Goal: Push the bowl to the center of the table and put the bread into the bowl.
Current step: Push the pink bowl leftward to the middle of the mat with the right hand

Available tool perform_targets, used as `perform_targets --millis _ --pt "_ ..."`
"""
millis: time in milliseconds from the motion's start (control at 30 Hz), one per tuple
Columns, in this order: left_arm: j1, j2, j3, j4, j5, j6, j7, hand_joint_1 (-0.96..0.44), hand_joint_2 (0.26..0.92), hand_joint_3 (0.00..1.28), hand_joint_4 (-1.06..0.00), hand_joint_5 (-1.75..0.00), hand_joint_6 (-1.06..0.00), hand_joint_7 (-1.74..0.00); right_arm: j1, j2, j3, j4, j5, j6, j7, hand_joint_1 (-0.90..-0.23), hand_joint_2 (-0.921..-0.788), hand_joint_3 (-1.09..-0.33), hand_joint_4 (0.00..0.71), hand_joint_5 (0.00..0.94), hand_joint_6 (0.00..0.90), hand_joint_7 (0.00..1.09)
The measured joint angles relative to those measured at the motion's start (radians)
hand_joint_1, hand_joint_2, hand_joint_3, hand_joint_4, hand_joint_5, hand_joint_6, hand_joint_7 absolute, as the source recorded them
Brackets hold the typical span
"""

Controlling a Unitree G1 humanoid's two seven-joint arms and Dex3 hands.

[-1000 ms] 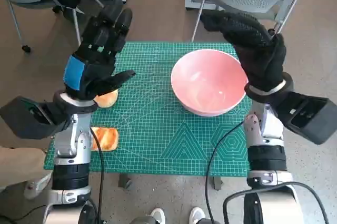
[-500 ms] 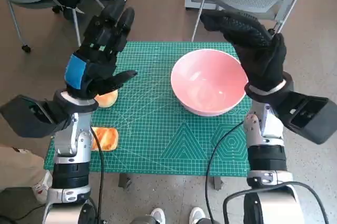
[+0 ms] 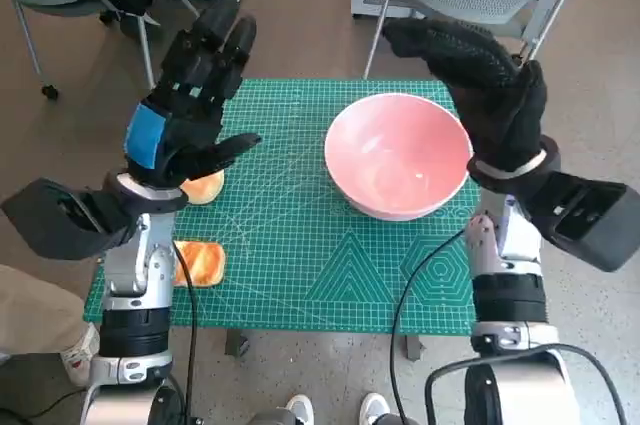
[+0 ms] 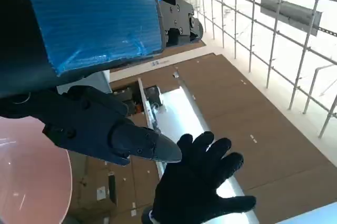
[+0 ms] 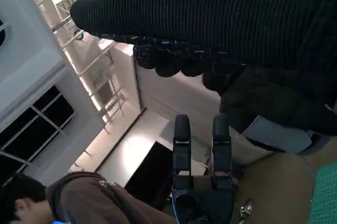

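1. Bowl (image 3: 398, 155): a pink bowl stands on the green mat (image 3: 300, 275) that covers the table, toward the robot's right side and the far edge rather than in the middle. Nothing lies in it.
2. Right hand (image 3: 480, 80): the gloved hand is raised beside and partly above the bowl's right rim, fingers stretched out toward the far edge and apart, holding nothing. Whether it touches the rim cannot be told from the head view. In the left wrist view it appears as a spread glove (image 4: 202, 182).
3. Left hand (image 3: 190, 95): the blue-taped hand is held up over the mat's left part, fingers extended and apart, thumb out toward the middle, holding nothing.
4. Bread: a round roll (image 3: 203, 186) lies on the mat just under the left hand, partly hidden by it; a toasted slice (image 3: 200, 263) lies nearer the robot, at the mat's left edge, beside the left forearm.
5. Step in hand: judged from the layout, the first step, pushing the bowl, is in progress or about to begin; the bowl is off centre and neither piece of bread is held.
6. Next move: the right hand would need to settle against the bowl's outer right wall and press it leftward and slightly toward the robot, low on the wall so the bowl slides instead of tipping. The left hand should stay out of the bowl's way, then come down on the roll.
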Motion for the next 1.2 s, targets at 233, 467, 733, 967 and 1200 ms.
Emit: perform_targets --millis 233,467,733,967,1200 --pt "-0.001 0.000 -0.003 0.000 0.003 -0.003 0.001 -0.56 0.921 0.07 -0.04 0.00 -0.10 -0.20 -0.072 -0.065 -0.049 0.181 -0.014 -0.025 -0.008 -0.710 -0.921 -0.799 0.029 0.001 -0.001 0.22" --pt "-0.001 0.000 -0.003 0.000 0.004 -0.003 0.007 -0.56 0.921 0.07 -0.05 0.00 -0.10 -0.19 -0.125 -0.135 -0.069 0.344 -0.092 -0.026 -0.124 -0.707 -0.921 -0.823 0.001 -0.001 -0.001 0.15" --pt "-0.001 0.000 -0.003 0.000 0.014 -0.004 0.010 -0.56 0.921 0.07 -0.05 0.00 -0.11 -0.19 -0.148 -0.180 -0.079 0.460 -0.160 0.046 -0.272 -0.717 -0.921 -0.827 -0.001 -0.001 -0.001 0.12" --pt "-0.001 0.000 -0.003 0.000 0.017 -0.004 0.010 -0.56 0.921 0.07 -0.04 0.00 -0.11 -0.18 -0.149 -0.194 -0.074 0.512 -0.221 0.116 -0.375 -0.708 -0.921 -0.827 -0.001 -0.001 -0.001 0.11" --pt "-0.001 0.000 -0.002 0.000 0.018 -0.007 0.011 -0.57 0.921 0.08 -0.04 0.00 -0.11 -0.18 -0.146 -0.198 -0.071 0.540 -0.267 0.183 -0.415 -0.695 -0.921 -0.849 -0.001 -0.001 0.002 0.11"
